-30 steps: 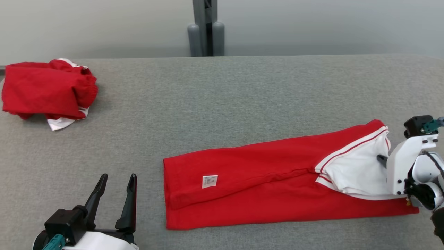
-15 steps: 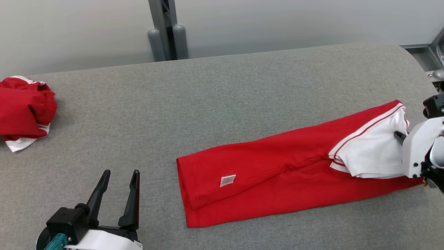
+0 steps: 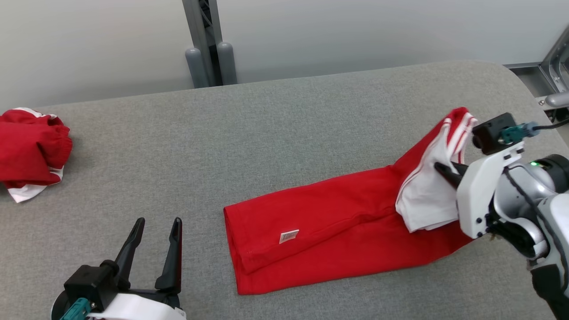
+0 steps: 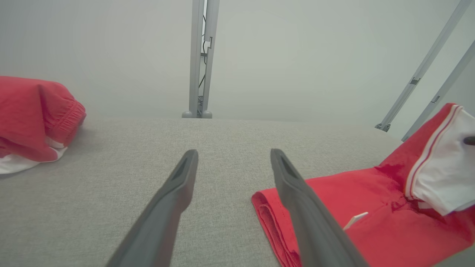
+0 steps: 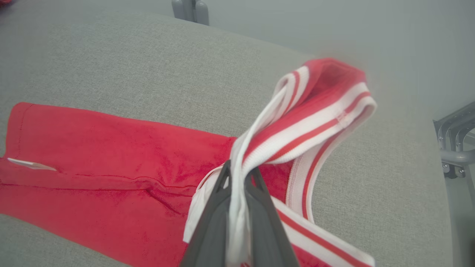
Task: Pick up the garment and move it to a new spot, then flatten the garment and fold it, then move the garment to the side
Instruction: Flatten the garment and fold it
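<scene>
Garment edge clamped tight in right pincer.

Lab: padded table, alu frame

The garment lies lengthwise on the right half of the desk, its right end lifted off the surface at the right gripper. The left gripper sits at the near left, well apart from it. A bundle of cloth lies at the left edge. A post stands behind the desk.

Grey fabric tbl, pale wall, metal post
</scene>
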`<state>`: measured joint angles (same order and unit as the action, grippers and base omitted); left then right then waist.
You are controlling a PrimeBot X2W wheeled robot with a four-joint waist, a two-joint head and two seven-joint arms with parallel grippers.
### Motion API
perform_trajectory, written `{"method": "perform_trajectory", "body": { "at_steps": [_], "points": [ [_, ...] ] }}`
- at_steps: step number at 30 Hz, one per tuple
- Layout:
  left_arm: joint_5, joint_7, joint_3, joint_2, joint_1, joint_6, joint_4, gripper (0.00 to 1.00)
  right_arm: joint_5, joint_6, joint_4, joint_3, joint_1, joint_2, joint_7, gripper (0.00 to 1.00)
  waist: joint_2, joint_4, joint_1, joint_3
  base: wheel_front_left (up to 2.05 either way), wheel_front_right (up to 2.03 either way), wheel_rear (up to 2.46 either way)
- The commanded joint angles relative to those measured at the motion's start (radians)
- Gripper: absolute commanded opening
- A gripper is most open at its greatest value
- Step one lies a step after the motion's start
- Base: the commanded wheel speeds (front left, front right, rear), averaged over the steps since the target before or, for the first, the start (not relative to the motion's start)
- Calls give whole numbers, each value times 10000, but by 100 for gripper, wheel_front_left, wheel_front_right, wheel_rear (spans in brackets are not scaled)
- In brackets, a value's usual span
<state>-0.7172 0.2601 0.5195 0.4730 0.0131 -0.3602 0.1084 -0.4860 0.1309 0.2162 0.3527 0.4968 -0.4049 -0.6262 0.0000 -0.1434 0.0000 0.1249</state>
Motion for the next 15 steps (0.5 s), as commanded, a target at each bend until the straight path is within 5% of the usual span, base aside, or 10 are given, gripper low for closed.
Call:
{"method": "perform_trajectory", "body": {
  "at_steps": [1, 8, 15],
  "points": [
    [24, 47, -25, 1, 39, 54, -35, 100, -49, -2, -152, 63, -93, 6, -54, 0, 0, 47, 0, -52, 0, 0, 0],
    [51, 59, -32, -153, -95, 154, -96, 100, -138, -2, -1363, 948, -322, 415, -642, 0, 0, 260, 0, -279, 0, 0, 0],
    [140, 54, 0, -288, -128, 250, -170, 100, -192, -2, -963, 1952, -91, 1602, -605, 0, 0, 501, 0, -439, 0, 0, 0]
  ]
}}
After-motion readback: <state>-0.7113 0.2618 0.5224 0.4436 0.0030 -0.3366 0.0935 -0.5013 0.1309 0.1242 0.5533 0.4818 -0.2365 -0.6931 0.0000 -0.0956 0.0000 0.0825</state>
